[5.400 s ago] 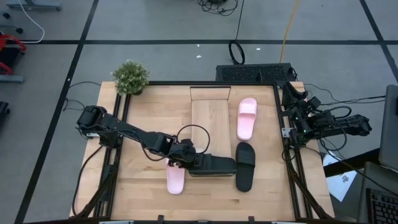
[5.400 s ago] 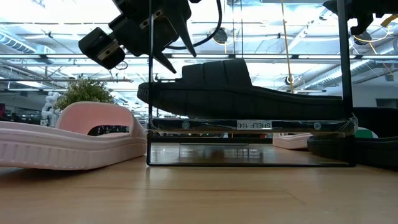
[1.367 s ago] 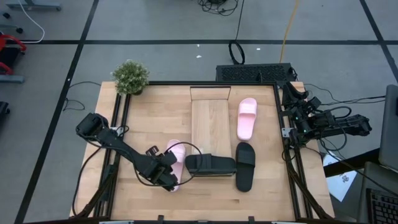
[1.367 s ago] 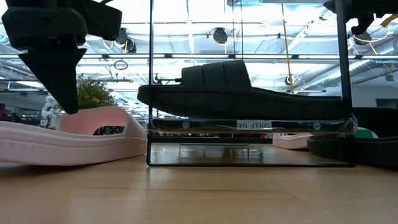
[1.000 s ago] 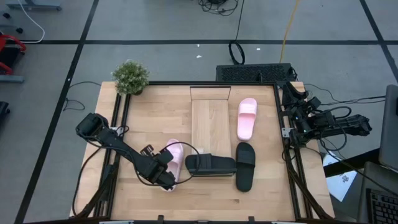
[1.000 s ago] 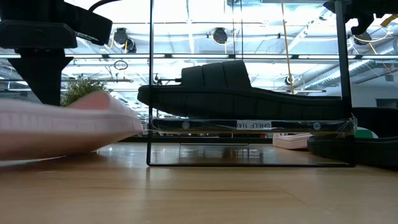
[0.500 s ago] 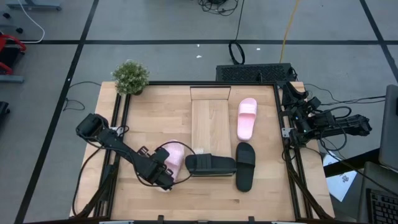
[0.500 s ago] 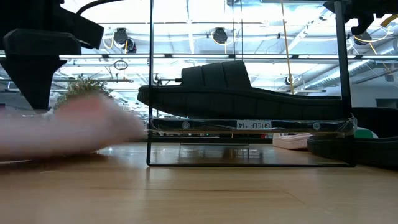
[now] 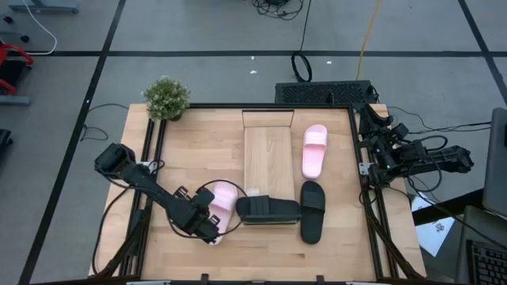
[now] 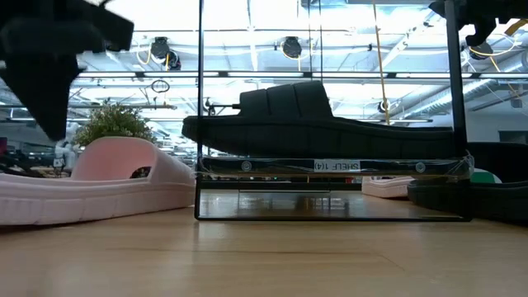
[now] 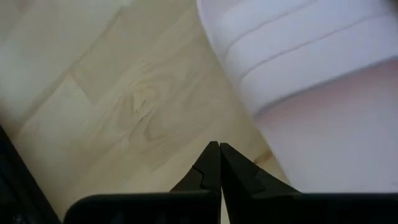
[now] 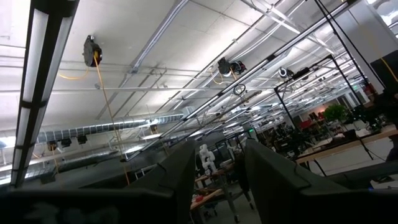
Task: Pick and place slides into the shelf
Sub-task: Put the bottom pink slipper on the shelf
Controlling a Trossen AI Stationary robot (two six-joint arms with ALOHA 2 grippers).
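A pale pink slide [image 9: 224, 198] [image 10: 99, 186] lies flat on its sole on the table, left of the shelf's near end, with its toe turned a little toward the shelf. My left gripper [image 9: 209, 228] [image 11: 217, 148] is shut and hangs low over the table beside this slide's [image 11: 311, 74] heel half. The shelf [image 9: 268, 154] [image 10: 330, 165] carries one black slide [image 9: 268, 210] [image 10: 313, 124] crosswise on its upper tier. A second black slide [image 9: 311, 210] and a second pink slide [image 9: 314, 150] lie on the table right of the shelf. My right gripper [image 12: 214, 168] is open and parked at the table's right edge. My left gripper points down with its shut fingers [image 11: 239, 168] right beside the pink slide's side edge [image 11: 273, 155], near the heel end. I cannot tell whether they touch it.
A small potted plant [image 9: 166, 98] stands at the far left corner. Bare tabletop [image 9: 198, 150] lies left of the shelf. The right arm [image 9: 412, 158] rests folded outside the right frame rail. Cables loop over the left arm near the slide.
My left gripper, now shut, has moved a little toward the table's left edge along the pink slide. That slide has slid and turned on the table: its heel end has swung toward the left edge. It now lies still at a slant.
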